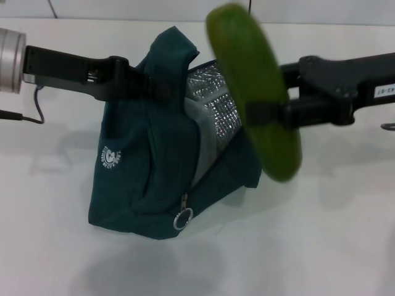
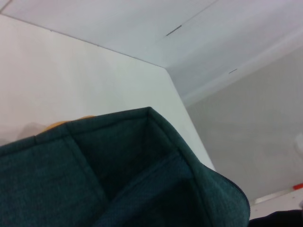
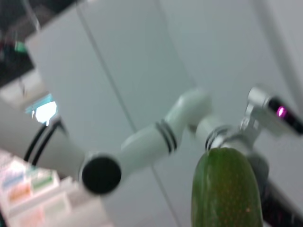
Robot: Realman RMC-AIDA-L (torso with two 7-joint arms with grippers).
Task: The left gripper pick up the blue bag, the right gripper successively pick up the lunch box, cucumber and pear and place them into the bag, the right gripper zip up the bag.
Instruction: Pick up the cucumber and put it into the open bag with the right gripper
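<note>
Above the middle of the table [image 1: 345, 246], my left gripper [image 1: 139, 83] pinched the blue bag [image 1: 148, 179] up so its mouth stayed open, while my right gripper [image 1: 265, 114] squeezed the cucumber [image 1: 256, 86] just beside it, ready to drop in.

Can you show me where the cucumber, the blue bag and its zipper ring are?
cucumber [image 1: 253, 86], head view, upper middle of its green body
bag [image 1: 133, 185], head view, front fabric panel
zipper ring [image 1: 182, 219], head view, metal ring at the pull
</note>
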